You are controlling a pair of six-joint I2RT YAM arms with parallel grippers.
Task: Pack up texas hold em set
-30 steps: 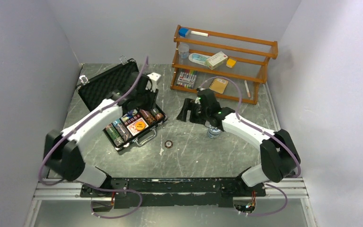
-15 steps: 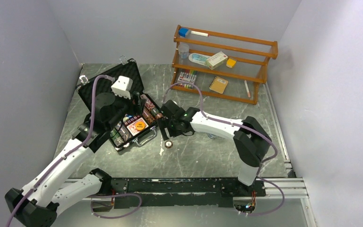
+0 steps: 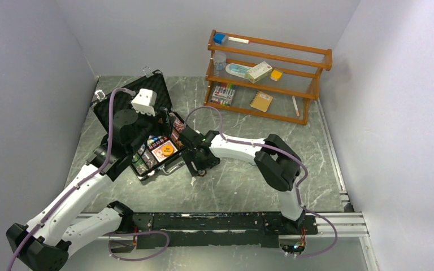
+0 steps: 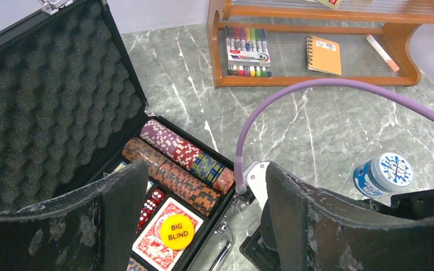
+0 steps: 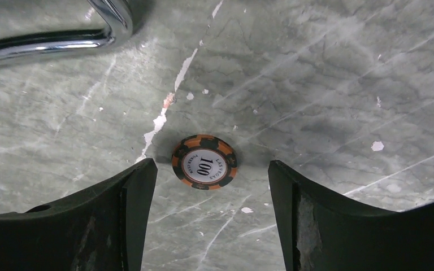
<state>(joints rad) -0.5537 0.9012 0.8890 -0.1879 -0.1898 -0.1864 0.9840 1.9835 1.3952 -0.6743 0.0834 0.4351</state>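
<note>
You're hovering right tool (image 5: 210,169), wide open and empty, astride loose chip (image 5: 205,162) on bench (image 5: 339,79); going low, centring, pinching rim squarely

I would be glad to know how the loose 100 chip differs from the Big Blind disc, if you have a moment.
The chip lies on the bare table, outside the case. The disc rests inside the case, on the red-backed deck. The chip has an orange-and-black striped rim and a white centre marked 100, while the disc is plain orange-yellow, printed BIG BLIND. Both are round and lie flat, face up.
</note>
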